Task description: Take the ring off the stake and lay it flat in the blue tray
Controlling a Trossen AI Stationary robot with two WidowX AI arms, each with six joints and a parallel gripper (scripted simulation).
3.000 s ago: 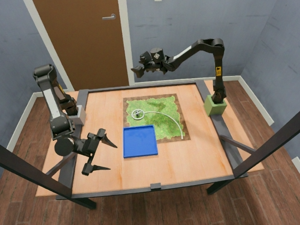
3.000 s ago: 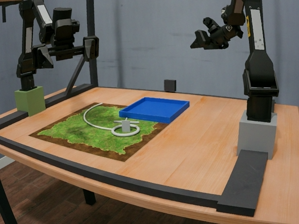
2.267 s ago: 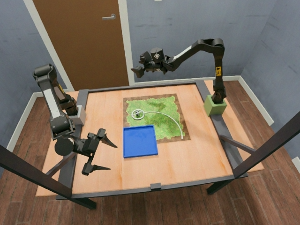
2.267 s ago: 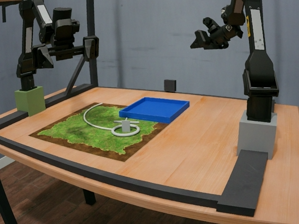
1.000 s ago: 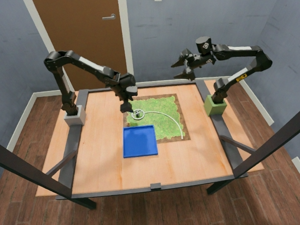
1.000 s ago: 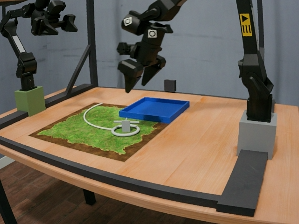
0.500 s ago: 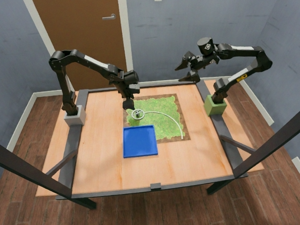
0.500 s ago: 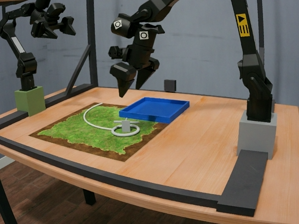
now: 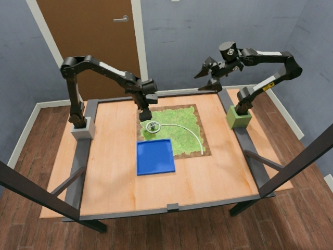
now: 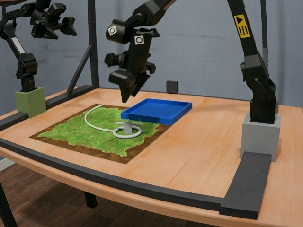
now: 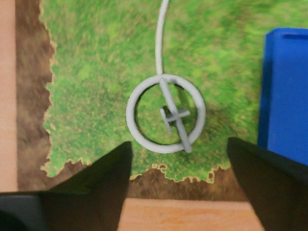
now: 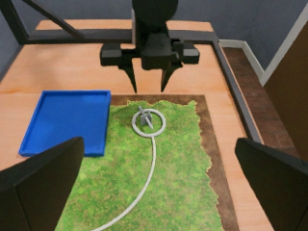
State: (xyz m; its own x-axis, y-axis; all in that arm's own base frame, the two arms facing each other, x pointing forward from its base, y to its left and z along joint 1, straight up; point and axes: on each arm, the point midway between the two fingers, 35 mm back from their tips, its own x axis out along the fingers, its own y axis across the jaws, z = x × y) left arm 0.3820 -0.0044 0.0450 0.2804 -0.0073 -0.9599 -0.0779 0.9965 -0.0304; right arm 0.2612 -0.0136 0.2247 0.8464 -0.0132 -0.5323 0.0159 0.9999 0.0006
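A pale grey ring (image 9: 146, 125) lies flat on the green grass mat (image 9: 177, 134) around a short grey stake (image 9: 152, 124) with a crossbar. A white cord (image 9: 188, 130) runs from the ring across the mat. The blue tray (image 9: 155, 157) sits empty partly on the mat, over its front-left corner. My left gripper (image 9: 145, 116) hangs point-down above the ring, with its fingers apart and nothing between them. In the left wrist view the ring (image 11: 131, 115) and stake (image 11: 172, 116) lie between and beyond the fingertips. My right gripper (image 9: 207, 78) is open and empty, high over the table's back edge.
The tray's far wall stands close beside the stake (image 10: 127, 127). The green block (image 9: 238, 116) and the grey block (image 9: 83, 129) carry the arm bases. Dark frame rails run along the table's edges, and a small dark cube (image 10: 172, 86) sits on one edge.
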